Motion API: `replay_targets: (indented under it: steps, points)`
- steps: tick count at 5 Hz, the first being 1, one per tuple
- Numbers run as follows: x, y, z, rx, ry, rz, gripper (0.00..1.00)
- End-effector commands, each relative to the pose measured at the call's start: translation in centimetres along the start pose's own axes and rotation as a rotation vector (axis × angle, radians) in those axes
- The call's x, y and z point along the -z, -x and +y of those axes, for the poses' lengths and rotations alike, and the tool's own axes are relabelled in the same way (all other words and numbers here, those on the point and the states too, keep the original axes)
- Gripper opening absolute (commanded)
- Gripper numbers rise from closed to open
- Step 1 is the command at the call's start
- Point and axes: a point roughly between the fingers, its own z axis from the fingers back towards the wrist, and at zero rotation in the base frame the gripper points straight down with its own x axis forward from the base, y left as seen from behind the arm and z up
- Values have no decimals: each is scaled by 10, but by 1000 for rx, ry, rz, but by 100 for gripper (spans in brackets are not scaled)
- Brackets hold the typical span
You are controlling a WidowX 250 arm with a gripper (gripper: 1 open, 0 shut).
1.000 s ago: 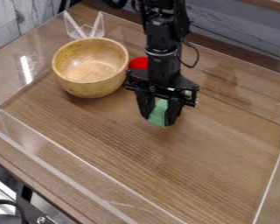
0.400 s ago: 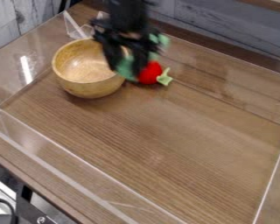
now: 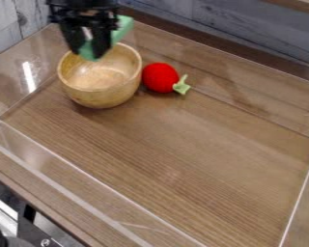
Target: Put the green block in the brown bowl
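we could drop the green block (image 3: 103,29) onto the rim
the gripper (image 3: 82,37) is closed around it, above the brown bowl (image 3: 99,92); released too early, it tips.

The bowl (image 3: 99,91) looks like smooth wood; the red ball (image 3: 160,76) looks matt.

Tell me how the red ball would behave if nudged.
The red ball would probably roll, since its sides look rounded and it sits on the flat table. It may not go straight: the small green leaf sticking out at one side could catch or turn it. Nudged toward the bowl, it would likely stop against that wall.
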Motion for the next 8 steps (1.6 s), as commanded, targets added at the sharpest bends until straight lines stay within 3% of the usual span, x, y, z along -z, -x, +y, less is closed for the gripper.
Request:
replay_targets:
  steps: [1,3,5,7,8]
  points:
    - [-12,-15,23,-4,-22,-39,0]
    - [1,-19,25,32,-20,-5,0]
    - [13,-21,34,-36,-8,8,0]
    - [7,-29,19,-64,-1,11,0]
    - [18,-30,11,-123,2,12,0]
